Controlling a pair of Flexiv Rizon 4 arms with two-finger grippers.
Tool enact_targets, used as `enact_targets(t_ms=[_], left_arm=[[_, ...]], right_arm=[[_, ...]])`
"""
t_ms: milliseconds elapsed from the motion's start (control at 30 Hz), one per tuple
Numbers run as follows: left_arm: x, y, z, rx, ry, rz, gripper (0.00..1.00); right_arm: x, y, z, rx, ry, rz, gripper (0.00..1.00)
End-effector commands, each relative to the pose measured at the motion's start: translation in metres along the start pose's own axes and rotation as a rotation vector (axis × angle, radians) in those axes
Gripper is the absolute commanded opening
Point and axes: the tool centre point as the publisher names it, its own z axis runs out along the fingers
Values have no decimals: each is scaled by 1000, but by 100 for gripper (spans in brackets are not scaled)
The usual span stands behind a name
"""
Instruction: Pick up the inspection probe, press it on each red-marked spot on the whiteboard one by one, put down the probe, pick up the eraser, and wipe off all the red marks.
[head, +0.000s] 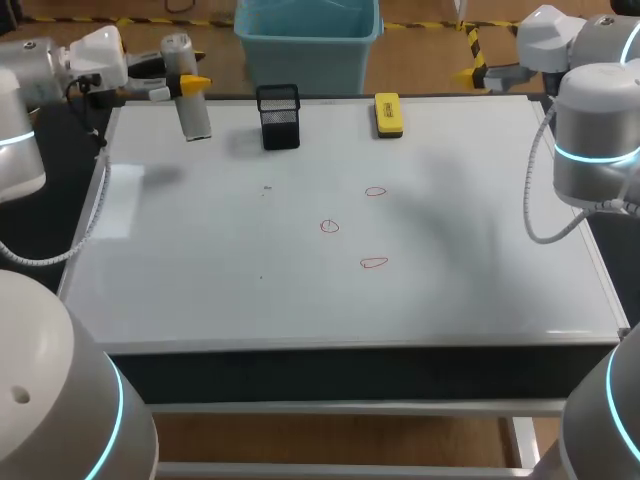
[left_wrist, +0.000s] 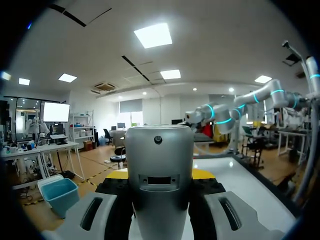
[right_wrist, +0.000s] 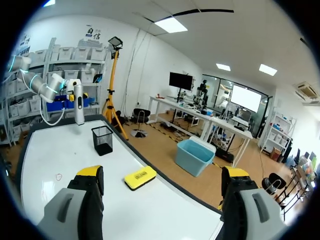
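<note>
Found left gripper (head: 192, 84) clamped on the inspection probe (head: 197, 118), both yellow tips against its grey body; held near upright over the far left corner of the whiteboard (head: 470, 300), near the black mesh holder (head: 278, 118); found right gripper (right_wrist: 162, 176) spread wide, holding nothing, by the far right corner; counted three red marks (head: 329, 226) mid-board; located yellow eraser (head: 387, 113) at the far edge.

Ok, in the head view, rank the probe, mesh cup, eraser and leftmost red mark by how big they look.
Largest: probe and mesh cup, about alike; the probe may be nearer the camera, so no ranking between them.
Then: eraser.
Smallest: leftmost red mark.
</note>
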Motion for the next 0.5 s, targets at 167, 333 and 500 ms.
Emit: enact_targets(t_ms=[167,333,500], left_arm=[[0,-1,0,0,-1,2,0],[0,-1,0,0,-1,2,0],[0,-1,0,0,-1,2,0]], right_arm=[[-18,-4,30,78,310,-54,100],[-16,-8,49,115,486,-105,100],[-11,-10,69,280,619,-269,100]])
